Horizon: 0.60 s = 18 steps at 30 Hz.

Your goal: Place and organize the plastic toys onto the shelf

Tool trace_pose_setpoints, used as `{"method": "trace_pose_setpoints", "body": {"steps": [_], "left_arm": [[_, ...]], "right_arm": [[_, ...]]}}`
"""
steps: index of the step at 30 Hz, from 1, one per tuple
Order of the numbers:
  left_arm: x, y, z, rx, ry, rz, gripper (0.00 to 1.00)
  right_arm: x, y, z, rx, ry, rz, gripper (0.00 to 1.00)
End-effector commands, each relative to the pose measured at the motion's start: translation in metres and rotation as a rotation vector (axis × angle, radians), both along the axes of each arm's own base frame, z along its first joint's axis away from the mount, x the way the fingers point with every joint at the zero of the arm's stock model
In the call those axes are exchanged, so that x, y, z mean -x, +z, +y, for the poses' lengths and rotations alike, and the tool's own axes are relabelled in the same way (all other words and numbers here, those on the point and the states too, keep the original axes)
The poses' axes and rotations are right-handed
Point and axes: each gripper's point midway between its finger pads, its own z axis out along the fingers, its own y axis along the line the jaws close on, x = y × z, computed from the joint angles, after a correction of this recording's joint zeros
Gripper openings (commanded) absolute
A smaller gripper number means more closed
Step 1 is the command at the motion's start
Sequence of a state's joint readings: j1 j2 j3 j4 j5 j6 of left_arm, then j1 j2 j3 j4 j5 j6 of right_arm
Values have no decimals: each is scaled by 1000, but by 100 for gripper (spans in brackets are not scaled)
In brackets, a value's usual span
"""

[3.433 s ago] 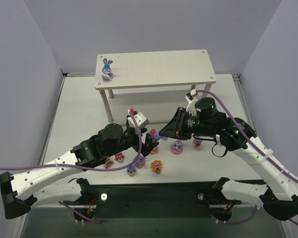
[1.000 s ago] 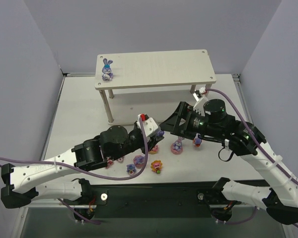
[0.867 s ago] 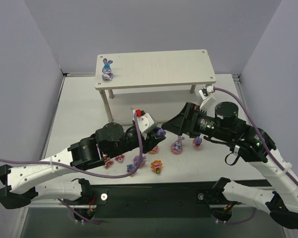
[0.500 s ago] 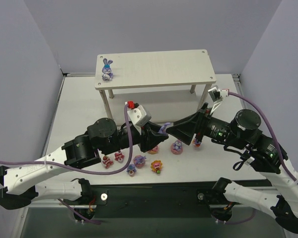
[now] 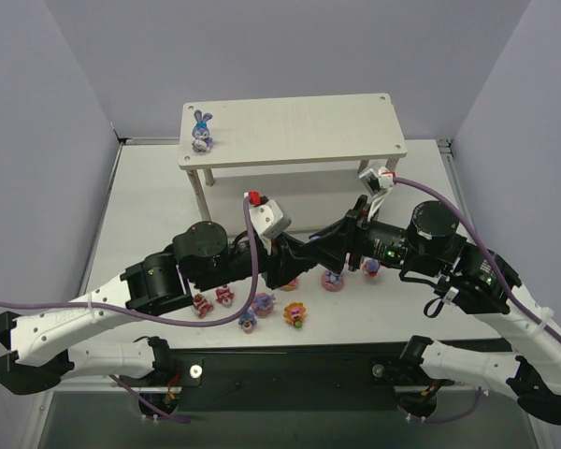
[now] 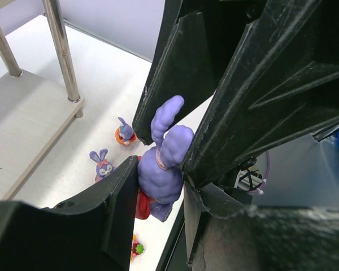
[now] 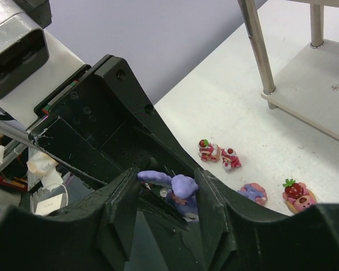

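Now pinching the purple bunny by its body in the left gripper, nose to nose with the right gripper; straddling the ears with the latter, clamped or not impossible to tell. Loose toys on the counter just beneath; shelf well beyond.

Smooth, slightly glossy plastic bunny; pale matt wooden shelf.

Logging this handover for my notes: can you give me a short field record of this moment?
Held toy: purple bunny
Left fingers: shut on its body
Right fingers: flanking the same bunny, grip unclear
Shelf: second bunny on top board, left end
Table: other toys loose by the arms
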<state>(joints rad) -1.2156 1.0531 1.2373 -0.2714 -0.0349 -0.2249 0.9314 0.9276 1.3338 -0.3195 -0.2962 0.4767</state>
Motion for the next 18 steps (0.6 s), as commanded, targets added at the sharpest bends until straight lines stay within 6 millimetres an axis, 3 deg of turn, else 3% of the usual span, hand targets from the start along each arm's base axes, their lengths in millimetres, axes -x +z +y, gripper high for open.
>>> {"method": "trace_pose_setpoints", "body": {"steps": [1, 5, 10, 14, 18], "left_arm": [[9, 56, 5, 151, -36, -50, 0], [9, 61, 7, 168, -31, -55, 0], [11, 63, 8, 171, -37, -50, 0], [9, 62, 11, 173, -25, -49, 0], [8, 60, 12, 166, -16, -46, 8]], "right_arm": [[-7, 1, 1, 23, -20, -29, 36], [-6, -10, 2, 47, -13, -29, 26], [-6, -8, 3, 35, -7, -54, 0], [-8, -2, 5, 17, -11, -75, 0], [-9, 5, 4, 2, -19, -87, 0]]}}
